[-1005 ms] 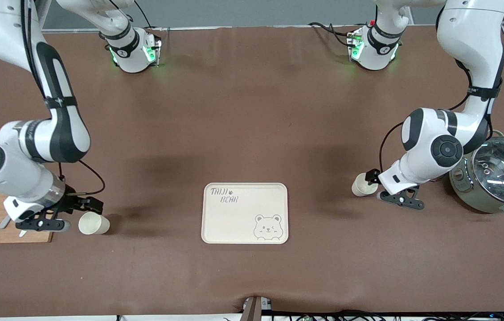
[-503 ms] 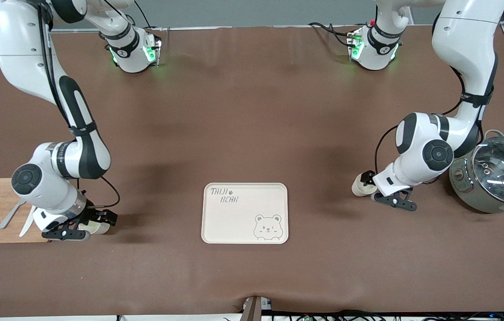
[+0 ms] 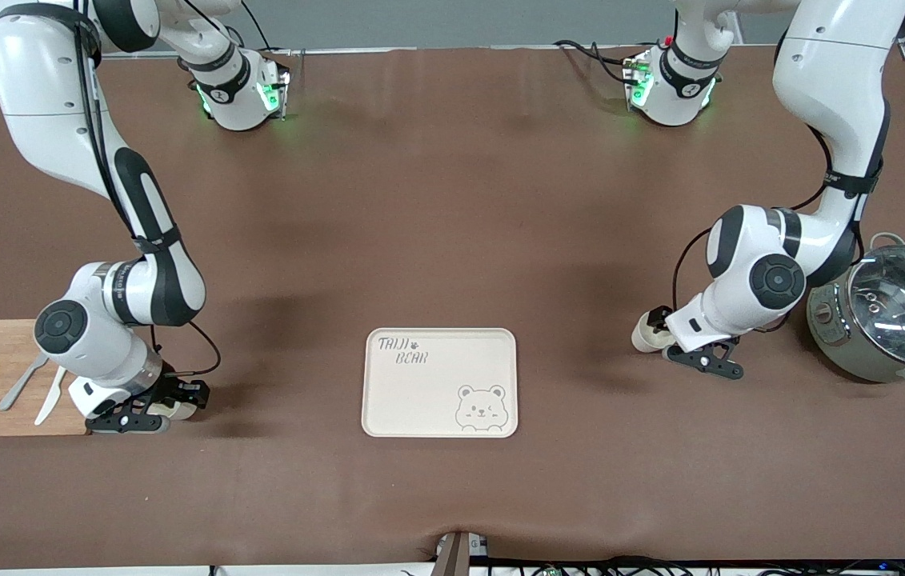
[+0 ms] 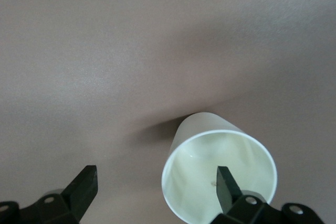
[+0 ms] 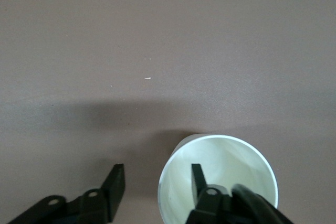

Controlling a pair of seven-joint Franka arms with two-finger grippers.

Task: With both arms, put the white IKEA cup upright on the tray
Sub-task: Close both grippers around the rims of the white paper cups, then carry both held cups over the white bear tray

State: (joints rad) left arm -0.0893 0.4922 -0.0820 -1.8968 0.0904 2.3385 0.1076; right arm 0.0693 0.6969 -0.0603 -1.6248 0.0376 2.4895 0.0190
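Note:
Two white cups lie on their sides on the brown table. One cup [image 3: 182,410] is at the right arm's end, beside the cutting board; the other cup [image 3: 646,336] is at the left arm's end. The cream tray [image 3: 436,392] with the bear drawing lies between them and holds nothing. My right gripper [image 3: 170,405] is open, with one finger [image 5: 198,182] inside the cup's mouth [image 5: 231,166] and the other outside its wall. My left gripper [image 3: 673,342] is open the same way, with one finger [image 4: 227,186] inside its cup [image 4: 199,177].
A wooden cutting board [image 3: 12,340] with lemon slices, a spoon and a knife lies by the right gripper. A steel pot with a glass lid [image 3: 896,312] stands beside the left arm. Bare brown table surrounds the tray.
My right arm has swung toward its cup, and the gripper now straddles the cup's rim. My left gripper has edged a little closer onto its cup. The cups and tray have stayed put.

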